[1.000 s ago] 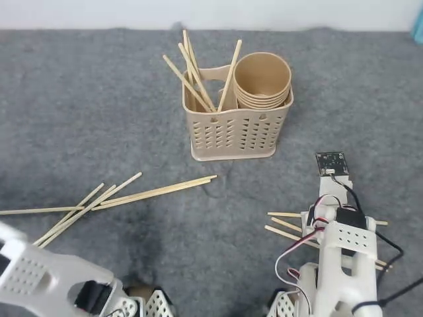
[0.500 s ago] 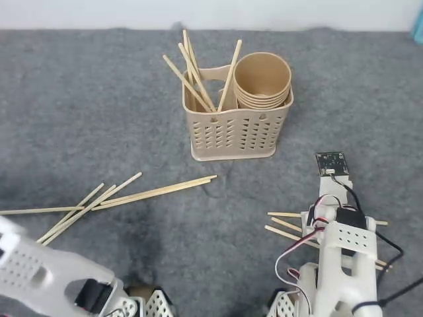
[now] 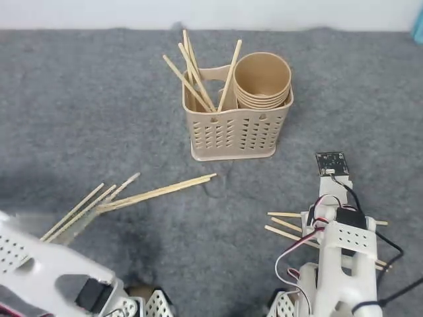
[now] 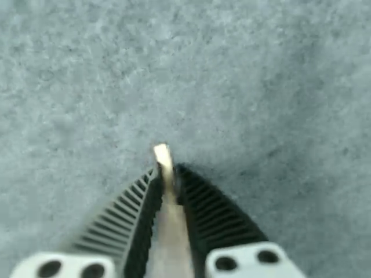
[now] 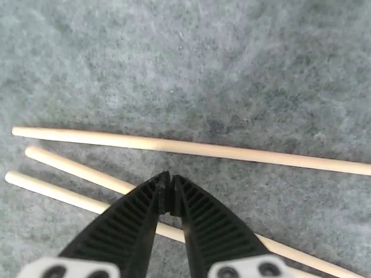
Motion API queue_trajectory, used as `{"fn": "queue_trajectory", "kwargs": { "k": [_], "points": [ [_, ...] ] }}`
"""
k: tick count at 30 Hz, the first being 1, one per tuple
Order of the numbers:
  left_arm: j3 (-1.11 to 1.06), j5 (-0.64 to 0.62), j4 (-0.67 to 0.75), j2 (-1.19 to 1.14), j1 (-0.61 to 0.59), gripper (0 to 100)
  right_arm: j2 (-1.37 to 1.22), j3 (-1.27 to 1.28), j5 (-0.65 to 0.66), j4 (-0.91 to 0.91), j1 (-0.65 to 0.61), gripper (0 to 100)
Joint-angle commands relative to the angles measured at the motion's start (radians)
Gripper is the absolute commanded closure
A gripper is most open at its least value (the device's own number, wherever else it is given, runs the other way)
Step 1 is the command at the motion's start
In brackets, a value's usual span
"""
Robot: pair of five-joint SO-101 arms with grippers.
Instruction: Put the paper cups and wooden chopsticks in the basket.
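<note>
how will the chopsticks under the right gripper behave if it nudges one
Probably stiff: the chopsticks lie dead straight on the grey mat. They look round, so a nudge from the right gripper may roll one, though the fuzzy mat should slow it. Being so thin, they are likely light.

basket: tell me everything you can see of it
The basket is beige and plastic-looking, with rows of small slots in its walls and a handle rising from the middle, splitting it into two compartments. It stands upright on the grey mat, toward the far side. One compartment holds several chopsticks leaning out over the rim; the other holds stacked paper cups, mouths up.
</note>
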State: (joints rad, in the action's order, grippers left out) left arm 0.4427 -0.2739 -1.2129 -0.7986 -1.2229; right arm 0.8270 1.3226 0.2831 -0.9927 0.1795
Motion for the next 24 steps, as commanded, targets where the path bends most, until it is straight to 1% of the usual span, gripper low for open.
{"fn": "queue_trajectory", "kwargs": {
  "k": [1, 8, 13, 17, 20, 24],
  "points": [
    [0.093, -0.009, -0.118, 0.005, -0.009, 99, 0.022, -0.003, 0.014, -0.01, -0.012, 99.1],
    [0.338, -0.008, -0.353, 0.005, -0.032, 99, 0.022, -0.003, 0.014, -0.01, -0.012, 99.1],
    [0.539, 0.08, -0.543, 0.005, -0.04, 99, 0.022, -0.003, 0.014, -0.01, -0.012, 99.1],
    [0.598, 0.083, -0.545, 0.017, -0.04, 99, 0.022, -0.003, 0.014, -0.01, -0.012, 99.1],
    [0.559, 0.092, -0.545, 0.058, -0.04, 99, 0.022, -0.003, 0.014, -0.01, -0.012, 99.1],
    [0.447, 0.167, -0.545, 0.176, -0.031, 99, 0.022, -0.003, 0.014, -0.012, -0.012, 99.1]
  ]
}}
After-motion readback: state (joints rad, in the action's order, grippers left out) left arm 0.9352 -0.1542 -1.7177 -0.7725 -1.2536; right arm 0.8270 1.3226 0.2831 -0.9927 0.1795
